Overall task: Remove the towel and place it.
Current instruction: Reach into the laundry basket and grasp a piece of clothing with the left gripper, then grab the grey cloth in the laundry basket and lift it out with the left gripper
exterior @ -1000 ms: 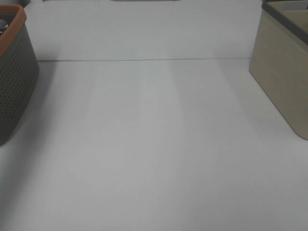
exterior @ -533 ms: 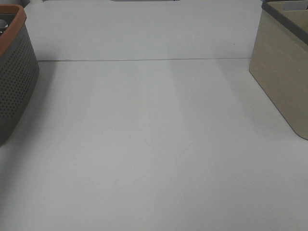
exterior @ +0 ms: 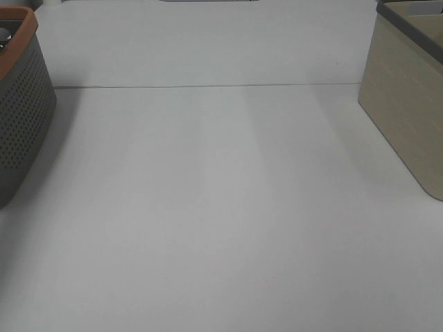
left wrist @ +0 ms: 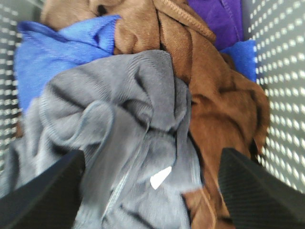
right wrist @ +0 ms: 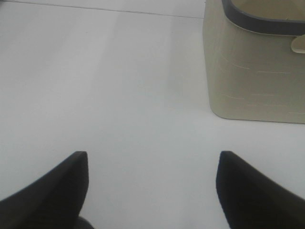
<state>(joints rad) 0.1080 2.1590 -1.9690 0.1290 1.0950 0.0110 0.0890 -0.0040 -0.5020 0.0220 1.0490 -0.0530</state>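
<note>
In the left wrist view the grey towel [left wrist: 128,143] lies crumpled on top of a pile of cloths inside a perforated basket, its small white tag [left wrist: 160,177] showing. My left gripper [left wrist: 152,191] hangs open just over it, one black finger [left wrist: 43,195] on each side of the grey folds, and grips nothing. In the right wrist view my right gripper [right wrist: 152,186] is open over bare white table, holding nothing. Neither gripper shows in the exterior high view.
Brown [left wrist: 209,109], blue [left wrist: 52,52] and purple [left wrist: 217,16] cloths lie under and beside the towel. The grey basket with an orange rim [exterior: 21,104] stands at the table's left edge. A beige bin [exterior: 408,104] [right wrist: 252,67] stands at the right.
</note>
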